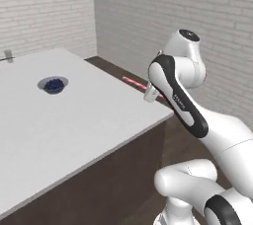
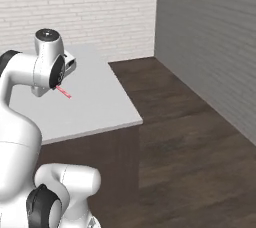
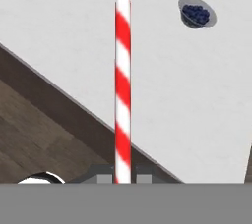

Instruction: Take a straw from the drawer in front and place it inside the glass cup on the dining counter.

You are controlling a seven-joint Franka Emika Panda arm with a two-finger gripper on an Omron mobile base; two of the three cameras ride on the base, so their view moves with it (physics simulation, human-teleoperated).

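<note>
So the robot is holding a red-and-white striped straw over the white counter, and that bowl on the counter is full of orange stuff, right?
Not quite. The gripper does hold the striped straw over the white counter, but the bowl holds dark blue contents, not orange. The hand view shows this, and the left base view shows the same blue in the bowl.

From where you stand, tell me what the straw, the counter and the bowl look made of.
Straw: likely paper or plastic, matte red and white spiral stripes, held in the shut gripper.
Counter: smooth, flat white top, possibly laminate or stone, on a dark wood-look base.
Bowl: plain grey, perhaps ceramic or metal; too small to tell. It holds dark blue pieces.
</note>
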